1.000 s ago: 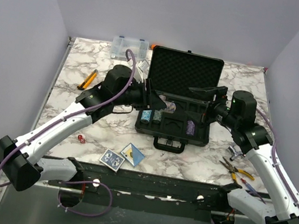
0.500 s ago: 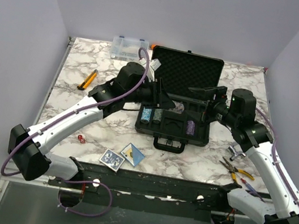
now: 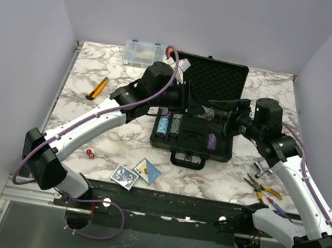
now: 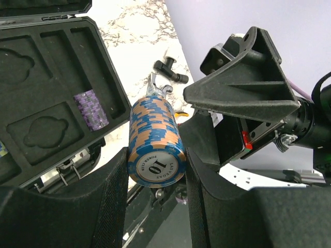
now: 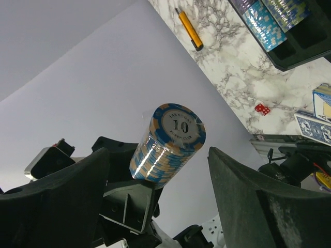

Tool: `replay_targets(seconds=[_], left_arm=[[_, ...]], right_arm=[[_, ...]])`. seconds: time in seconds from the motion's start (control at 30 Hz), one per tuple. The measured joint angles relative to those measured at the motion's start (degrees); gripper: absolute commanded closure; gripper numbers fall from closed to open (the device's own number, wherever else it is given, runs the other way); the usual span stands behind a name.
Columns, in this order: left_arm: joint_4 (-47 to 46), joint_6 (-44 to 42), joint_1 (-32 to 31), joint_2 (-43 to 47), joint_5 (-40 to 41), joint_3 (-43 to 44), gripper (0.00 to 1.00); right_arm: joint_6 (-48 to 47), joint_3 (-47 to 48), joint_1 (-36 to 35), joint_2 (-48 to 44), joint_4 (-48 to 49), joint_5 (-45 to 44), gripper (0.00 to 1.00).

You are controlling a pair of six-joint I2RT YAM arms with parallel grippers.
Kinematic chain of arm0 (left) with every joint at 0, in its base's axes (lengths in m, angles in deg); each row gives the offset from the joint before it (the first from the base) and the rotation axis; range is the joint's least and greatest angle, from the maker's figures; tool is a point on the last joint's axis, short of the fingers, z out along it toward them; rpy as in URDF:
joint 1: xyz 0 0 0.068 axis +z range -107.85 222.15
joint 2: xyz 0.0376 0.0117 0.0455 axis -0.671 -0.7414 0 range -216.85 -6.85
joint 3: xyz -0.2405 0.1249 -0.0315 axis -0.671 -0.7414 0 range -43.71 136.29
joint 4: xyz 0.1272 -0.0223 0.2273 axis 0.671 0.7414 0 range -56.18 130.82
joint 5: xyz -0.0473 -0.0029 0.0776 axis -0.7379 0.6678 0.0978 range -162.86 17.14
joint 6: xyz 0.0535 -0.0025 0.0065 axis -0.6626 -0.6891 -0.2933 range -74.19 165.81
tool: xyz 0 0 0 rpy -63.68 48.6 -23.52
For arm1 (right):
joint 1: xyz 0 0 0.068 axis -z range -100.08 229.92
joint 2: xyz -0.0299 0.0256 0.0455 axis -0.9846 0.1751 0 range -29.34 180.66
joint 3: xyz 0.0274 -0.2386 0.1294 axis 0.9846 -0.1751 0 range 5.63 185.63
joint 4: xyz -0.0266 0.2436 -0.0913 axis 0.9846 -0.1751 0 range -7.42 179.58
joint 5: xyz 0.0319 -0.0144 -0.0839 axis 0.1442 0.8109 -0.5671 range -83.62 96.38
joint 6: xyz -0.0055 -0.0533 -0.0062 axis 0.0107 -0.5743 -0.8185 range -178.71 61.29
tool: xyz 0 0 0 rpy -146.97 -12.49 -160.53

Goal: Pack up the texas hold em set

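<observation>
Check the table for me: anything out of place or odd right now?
Nothing damaged or spilled. Two card decks and a red die lie loose on the table near its front edge, outside the open case.

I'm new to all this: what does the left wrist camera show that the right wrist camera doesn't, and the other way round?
Only the left wrist view shows the tray's empty shaped hollows and a small black T-shaped piece on the marble table. Only the right wrist view shows an orange-handled tool, a red die and blue-and-white card decks. Both show the blue-and-orange chip stack marked 10, part of the black case, and the table.
</observation>
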Motion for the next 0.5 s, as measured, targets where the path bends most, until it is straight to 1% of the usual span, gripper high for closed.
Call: replay_targets(seconds=[0.33,0.4,0.5], left_arm=[[0.04,-0.61,-1.03,-2.67,0.15,2.49,1.00],[0.04,-0.83,-1.33,-2.67,0.17,2.56,1.00],[0.02,-1.20,-1.57,-2.67,0.17,2.56,1.00]], right_arm=[[0.94,0.00,0.00,0.57,-0.22,-0.13,0.29],[1.16,0.00,0.00,0.57,-0.20,-0.24,0.31],[1.42,-0.02,0.00,0.59,-0.22,-0.50,0.39]])
